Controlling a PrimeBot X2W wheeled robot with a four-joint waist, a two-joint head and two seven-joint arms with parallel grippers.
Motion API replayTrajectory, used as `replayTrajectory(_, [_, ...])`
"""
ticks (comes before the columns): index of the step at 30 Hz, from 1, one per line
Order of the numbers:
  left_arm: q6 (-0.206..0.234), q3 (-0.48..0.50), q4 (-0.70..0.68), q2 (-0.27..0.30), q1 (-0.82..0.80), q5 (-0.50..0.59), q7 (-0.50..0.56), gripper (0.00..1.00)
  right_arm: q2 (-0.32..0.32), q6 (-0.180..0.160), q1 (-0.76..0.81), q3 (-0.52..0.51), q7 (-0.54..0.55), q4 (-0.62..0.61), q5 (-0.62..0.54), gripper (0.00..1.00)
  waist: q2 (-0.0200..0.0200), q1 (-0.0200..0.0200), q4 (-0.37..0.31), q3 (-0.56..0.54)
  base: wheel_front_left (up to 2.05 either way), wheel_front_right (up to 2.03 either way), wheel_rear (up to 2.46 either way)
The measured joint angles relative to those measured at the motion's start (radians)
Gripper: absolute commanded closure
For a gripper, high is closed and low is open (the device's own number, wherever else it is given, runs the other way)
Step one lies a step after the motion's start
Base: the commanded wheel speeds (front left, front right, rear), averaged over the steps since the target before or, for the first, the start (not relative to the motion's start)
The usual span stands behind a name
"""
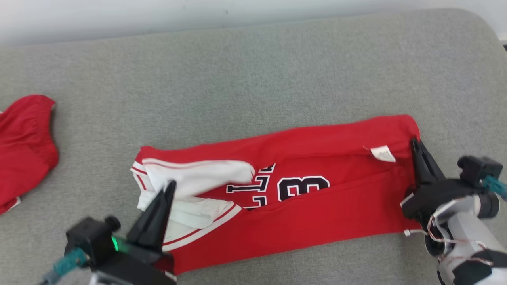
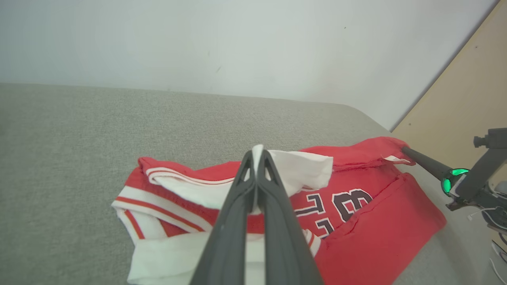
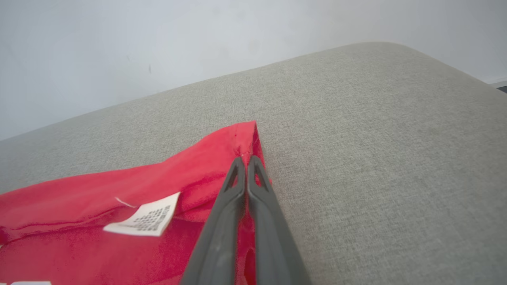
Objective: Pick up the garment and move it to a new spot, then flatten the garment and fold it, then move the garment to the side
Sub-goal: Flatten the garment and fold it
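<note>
**Jersey folded into a long band, a gripper pinching each end**

Your jersey (image 1: 317,221) lies across the near middle of the grey cushion (image 1: 253,79), as a long red band running left to right. Its long sides look turned in over the front, so the black-and-white number shows through a gap along the middle. The right end is tidy, with a white label (image 1: 383,153) lying on top. The left end is not: white fabric with red stripes is bunched and crumpled there.

Your left gripper (image 1: 170,186) sits at that untidy left end, jaws together and clamped on a white fold. In the left wrist view, white cloth stands up between the tips. Your right gripper (image 1: 414,141) is near the far corner of the right end, jaws together on the red hem, which rises a little to meet the tips.

Judging by this, the pick-up, the move and the flattening look done, and the lengthwise folds are in. The folding seems about half finished: the band has yet to be folded across its length, and the white bunch may need smoothing first. Moving the jersey aside is not yet done. A second red garment (image 1: 23,146) lies well apart at the cushion's left edge.
</note>
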Motion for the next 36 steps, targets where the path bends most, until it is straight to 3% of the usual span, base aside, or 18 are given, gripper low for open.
replayTrajectory(8, [0.001, 0.027, 0.04, -0.067, 0.131, 0.045, 0.0, 1.0, -0.02, 0.0, 0.11, -0.029, 0.025, -0.083, 0.021, 1.0, 0.0, 0.0001, 0.022, -0.046, 0.0, 0.0, 0.0])
replayTrajectory(16, [-0.055, 0.082, 0.163, -0.142, 0.16, 0.074, 0.0, 0.97, -0.022, 0.0, 0.183, -0.08, 0.091, -0.121, 0.017, 1.0, 0.0001, 0.0002, 0.038, -0.073, 0.0, 0.0, 0.0])
replayTrajectory(18, [-0.06, 0.098, 0.183, -0.159, 0.16, 0.11, 0.0, 0.0, -0.015, 0.0, 0.193, -0.086, 0.097, -0.126, 0.003, 0.09, 0.0001, 0.0002, 0.041, -0.08, 0.0, 0.0, 0.0])
replayTrajectory(19, [-0.059, 0.125, 0.187, -0.176, 0.16, 0.126, 0.0, 0.0, -0.012, 0.0, 0.198, -0.091, 0.098, -0.129, -0.001, 0.0, 0.0002, 0.0002, 0.043, -0.084, 0.0, 0.0, 0.0])
replayTrajectory(28, [-0.023, 0.394, 0.129, -0.285, 0.219, 0.371, 0.0, 0.0, 0.002, 0.0, 0.245, -0.159, 0.091, -0.164, -0.06, 0.0, 0.0001, 0.0002, 0.057, -0.137, 0.0, 0.0, 0.0])
replayTrajectory(36, [-0.023, 0.571, 0.07, -0.333, 0.324, 0.537, 0.0, 0.0, -0.002, 0.0, 0.263, -0.19, 0.138, -0.157, -0.115, 0.0, 0.0001, 0.0002, 0.077, -0.188, 0.0, 0.0, 0.0])
